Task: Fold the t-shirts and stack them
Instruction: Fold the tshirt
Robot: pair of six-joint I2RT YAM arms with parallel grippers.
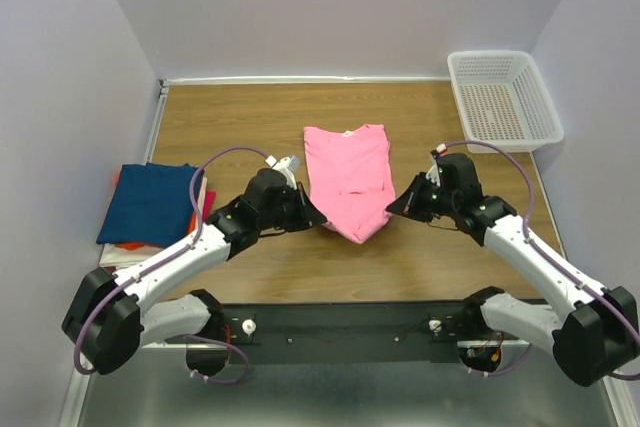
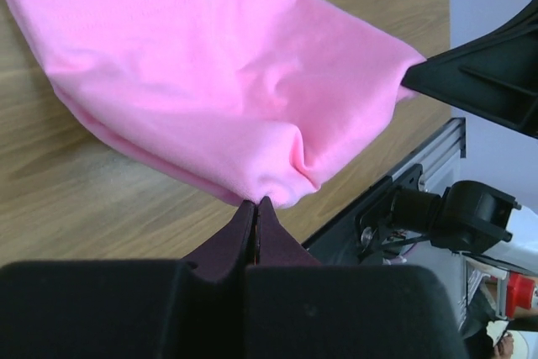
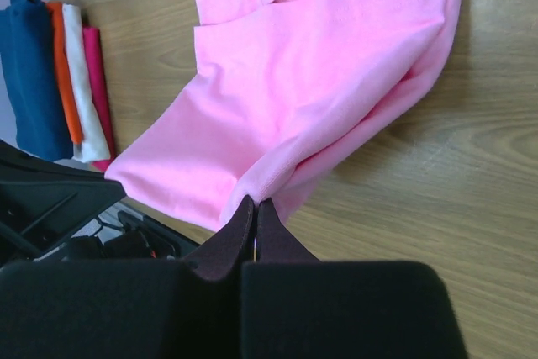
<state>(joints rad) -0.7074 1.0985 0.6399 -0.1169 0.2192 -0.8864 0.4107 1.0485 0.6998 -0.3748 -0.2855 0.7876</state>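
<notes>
Supporting counter: wooden, carrying the pink t-shirt at its middle, the folded stack at its left edge and the white mesh basket at the far right corner.
Pink t-shirt: lying lengthwise with the collar end far and the sides apparently turned in; its near end is bunching to a point between the left gripper and the right gripper.
Folded stack: a dark blue shirt is lying on top; orange, white and magenta edges are showing beneath it in the right wrist view.
White mesh basket: sitting well apart from the work.
Left gripper: jaws are pressing together, pinching the near edge of the pink cloth on its own side.
Right gripper: jaws are likewise pinching the near edge on its side.
Doing the step well: judging this a lengthwise fold, both arms should be lifting level, drawing the hem taut between them, carrying it toward the collar and lowering it edge on edge.
Hard to make out: how much cloth each pinch is catching, and whether both layers; the collar is running out of both wrist views.
</notes>
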